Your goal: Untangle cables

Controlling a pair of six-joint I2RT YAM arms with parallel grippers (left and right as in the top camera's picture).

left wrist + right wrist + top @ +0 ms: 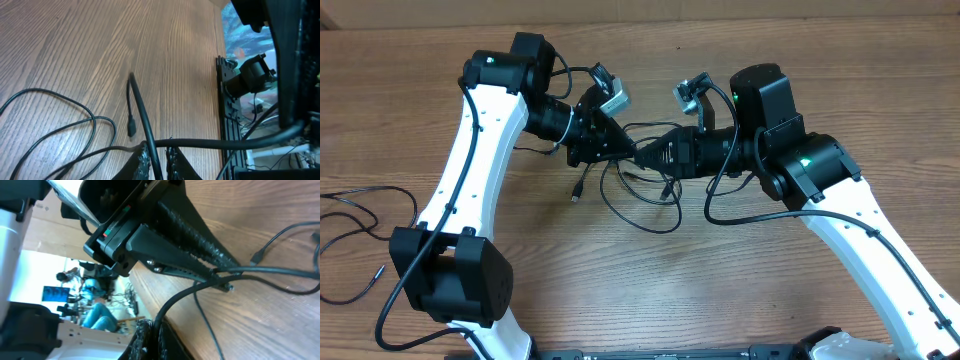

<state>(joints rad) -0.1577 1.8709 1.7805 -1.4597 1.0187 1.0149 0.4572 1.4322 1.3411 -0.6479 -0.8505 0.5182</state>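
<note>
The two arms meet nose to nose over the middle of the tabletop, a little toward its far edge. The left claw is clenched on one strand of the cables. In the left wrist view, that thin black strand comes out from between its fingers and rises away over the wood. A second strand runs off sideways from just in front of the fingertips.

The right claw is clenched too. In the right wrist view a strand leaves its closed fingertips and curves up to the tip of the left claw, which sits just beside it. The tips of the two claws are close together, nearly touching, with the strands bunched between them.

The rest of the tangle hangs and lies below the claws, toward the near edge. A wide loop rests on the wood, and several strands cross one another above it. One short end with a small plug dangles under the left claw, its tip at or just above the surface; I cannot tell which.

A separate cable lies well apart, spread in loose curves along the left edge of the tabletop, behind the left arm.
</note>
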